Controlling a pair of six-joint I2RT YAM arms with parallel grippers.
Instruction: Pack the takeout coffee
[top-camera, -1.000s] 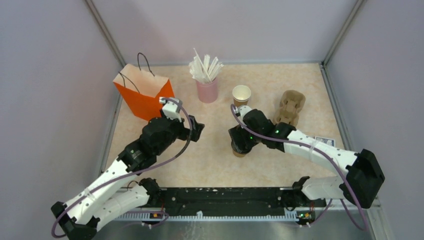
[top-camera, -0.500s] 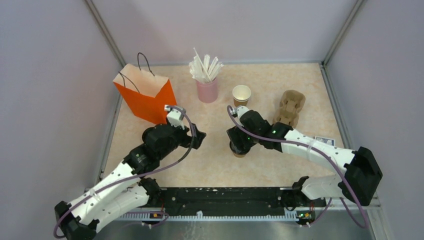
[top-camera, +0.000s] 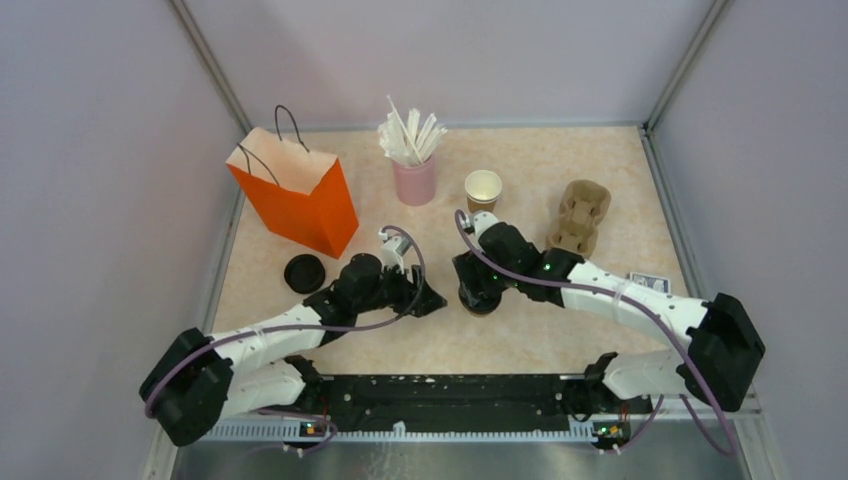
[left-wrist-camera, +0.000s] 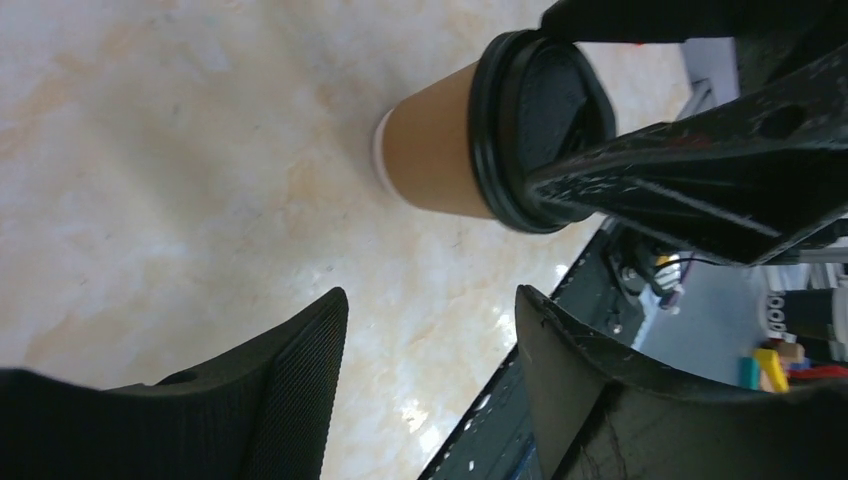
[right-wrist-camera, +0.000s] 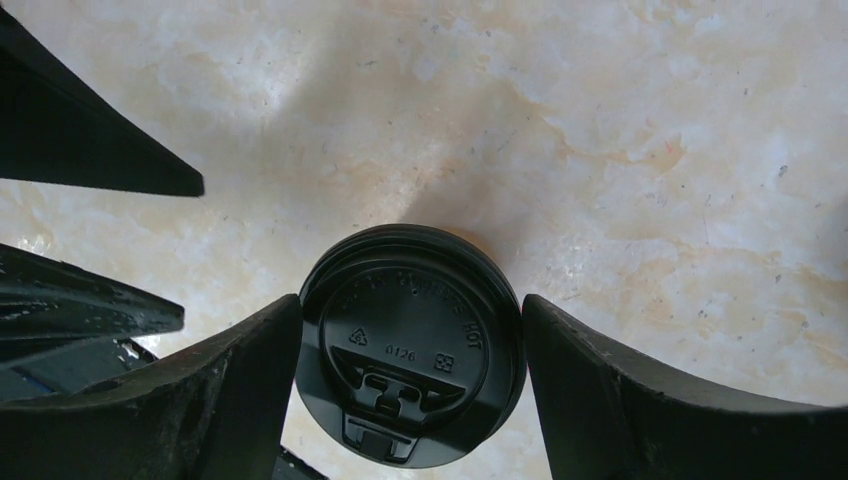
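There goes the left gripper (left-wrist-camera: 430, 300), swung from the orange paper bag (top-camera: 300, 195) to mid-frame, jaws apart and empty, baring a loose round black plastic lid (top-camera: 303, 272) at left, while the right gripper (right-wrist-camera: 411, 305) brackets the lidded brown paper cup (left-wrist-camera: 430, 150) at centre, though I can't tell if it's truly pinching, and from above the cup is mostly hidden.

Lidded cup (right-wrist-camera: 410, 345): my right hand (right-wrist-camera: 410, 305) flanks both its sides closely.
Centre frame: my left hand (top-camera: 428, 300) crowds the cup's left.
Left side: loose lid (top-camera: 303, 272) and orange bag (top-camera: 295, 195) stand in the way.
Lower-centre table (top-camera: 450, 340): free.
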